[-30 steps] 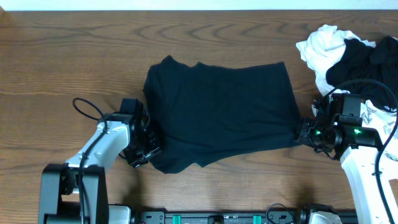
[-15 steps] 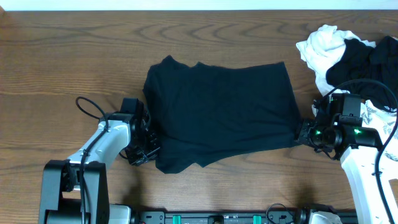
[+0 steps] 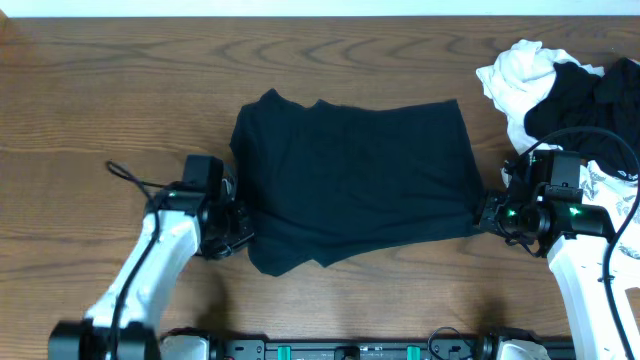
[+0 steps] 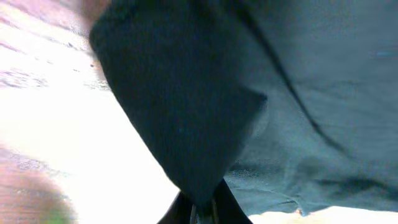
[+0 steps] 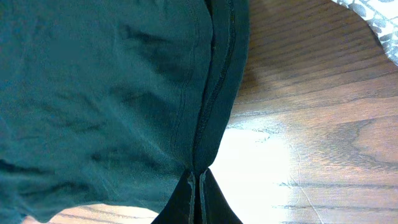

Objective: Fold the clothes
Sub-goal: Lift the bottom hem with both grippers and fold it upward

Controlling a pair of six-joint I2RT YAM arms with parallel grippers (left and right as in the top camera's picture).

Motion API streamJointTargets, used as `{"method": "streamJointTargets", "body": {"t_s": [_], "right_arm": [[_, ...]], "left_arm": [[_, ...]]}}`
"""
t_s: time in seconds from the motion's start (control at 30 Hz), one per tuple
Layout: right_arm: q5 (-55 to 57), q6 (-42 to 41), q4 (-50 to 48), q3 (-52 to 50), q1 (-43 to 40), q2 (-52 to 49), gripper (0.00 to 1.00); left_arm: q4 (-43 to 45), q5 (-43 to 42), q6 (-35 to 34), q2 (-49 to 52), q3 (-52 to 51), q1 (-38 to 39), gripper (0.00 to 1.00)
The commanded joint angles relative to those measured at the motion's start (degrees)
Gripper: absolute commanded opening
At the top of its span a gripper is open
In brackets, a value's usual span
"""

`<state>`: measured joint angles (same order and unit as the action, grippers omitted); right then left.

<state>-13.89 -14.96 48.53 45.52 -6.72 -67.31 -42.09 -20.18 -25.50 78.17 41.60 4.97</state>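
Observation:
A plain black garment [image 3: 355, 180] lies spread flat in the middle of the wooden table. My left gripper [image 3: 241, 240] is shut on its lower left corner, and in the left wrist view that dark fabric [image 4: 186, 106] rises in a lifted fold from between the fingertips [image 4: 200, 213]. At the garment's right edge my right gripper [image 3: 484, 218] is shut on the hem, whose stitched seam [image 5: 214, 93] runs straight up from the closed fingers [image 5: 198, 198]. More of the clothes sit heaped at the far right: a white one [image 3: 520, 75], a black one [image 3: 585, 100] and a leaf-print one [image 3: 610, 185].
Bare wood table [image 3: 110, 90] surrounds the garment on the left and front. The pile of clothes sits just behind my right arm [image 3: 575, 260]. A dark rail [image 3: 350, 350] runs along the table's front edge.
My left gripper closed on the black garment's lower left corner and the left arm shifted slightly forward and up. The right arm stayed still, holding the hem.

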Motion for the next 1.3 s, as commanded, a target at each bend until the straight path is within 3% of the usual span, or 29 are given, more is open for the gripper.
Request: {"method": "streamJointTargets", "body": {"t_s": [0.0,0.6,1.27], "right_arm": [[0.4,-0.9,-0.4,-0.2,0.4,0.6,0.01],[1.0,-0.9,-8.9,-0.2,0.4,0.0,0.01],[0.8,-0.9,-17.9,-0.2,0.4,-11.9,0.01]], "left_arm": [[-0.7,2.6,-1.2,-4.3,-0.2,-0.2,0.06],[9.7,7.9,-4.7,-8.8,-0.2,-0.2,0.06],[19.3,12.3,-5.3,-6.2,-0.3,-0.2,0.06]]}}
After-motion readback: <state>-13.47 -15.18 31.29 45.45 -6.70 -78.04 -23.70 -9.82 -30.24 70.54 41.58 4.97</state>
